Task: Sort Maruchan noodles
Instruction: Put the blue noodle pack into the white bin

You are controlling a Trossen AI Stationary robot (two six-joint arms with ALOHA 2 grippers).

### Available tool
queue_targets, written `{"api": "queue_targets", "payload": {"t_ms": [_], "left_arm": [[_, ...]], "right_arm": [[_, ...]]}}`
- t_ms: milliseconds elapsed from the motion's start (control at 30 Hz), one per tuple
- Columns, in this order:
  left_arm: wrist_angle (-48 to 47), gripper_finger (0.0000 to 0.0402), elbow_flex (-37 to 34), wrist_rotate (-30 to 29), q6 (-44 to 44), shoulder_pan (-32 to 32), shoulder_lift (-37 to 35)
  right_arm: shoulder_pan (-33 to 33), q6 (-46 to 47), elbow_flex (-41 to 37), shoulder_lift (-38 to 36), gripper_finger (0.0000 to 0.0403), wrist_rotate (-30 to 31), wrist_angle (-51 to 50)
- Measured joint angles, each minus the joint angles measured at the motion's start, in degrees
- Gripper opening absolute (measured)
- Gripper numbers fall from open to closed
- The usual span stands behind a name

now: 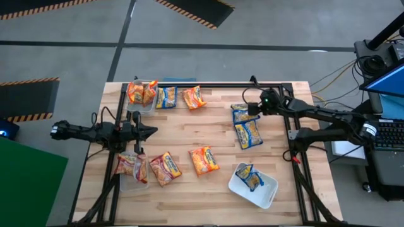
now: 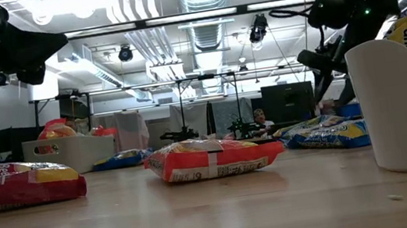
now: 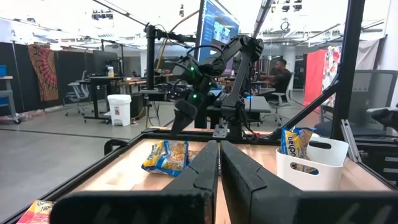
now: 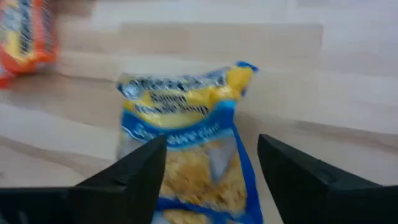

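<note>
Right gripper [image 4: 211, 165] open; white tub [image 1: 268, 192] holds blue packet [image 1: 248, 176].

Table: pale wooden tabletop [image 1: 214, 135] seen from straight above, with a black frame along its edges.
Left arm: dark left gripper [image 1: 150, 132] near the left edge, fingers pressed together.
Right arm: dark right gripper [image 1: 252, 108] over a blue crinkly noodle packet [image 1: 240, 113] toward the far right.
Tubs: clear plastic tub [image 1: 142, 96] at the far left corner holding orange packets [image 1: 140, 92]; white rectangular tub [image 1: 265, 189] near the right front holding a blue packet [image 1: 248, 175].
Loose packets: orange packet [image 1: 204, 159] mid-front.
</note>
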Motion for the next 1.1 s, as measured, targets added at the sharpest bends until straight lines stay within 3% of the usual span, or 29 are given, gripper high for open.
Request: {"api": "queue_targets", "payload": {"t_ms": [267, 667, 867, 1100], "left_arm": [[0.0, 0.0, 0.0, 0.0, 0.0, 0.0, 0.0], [0.0, 0.0, 0.0, 0.0, 0.0, -0.02, 0.0], [0.0, 0.0, 0.0, 0.0, 0.0, 0.0, 0.0], [0.0, 0.0, 0.0, 0.0, 0.0, -0.02, -0.01]], "right_arm": [[0.02, -0.79, -1.18, 2.64, 0.0282, 2.48, 0.05], [0.04, -1.35, -2.79, 13.31, 0.0285, -0.1, 11.5], [0.07, -1.36, -2.79, 17.83, 0.0243, -2.04, 19.09], [0.28, -1.36, -2.79, 20.7, 0.0146, -5.6, 24.58]]}}
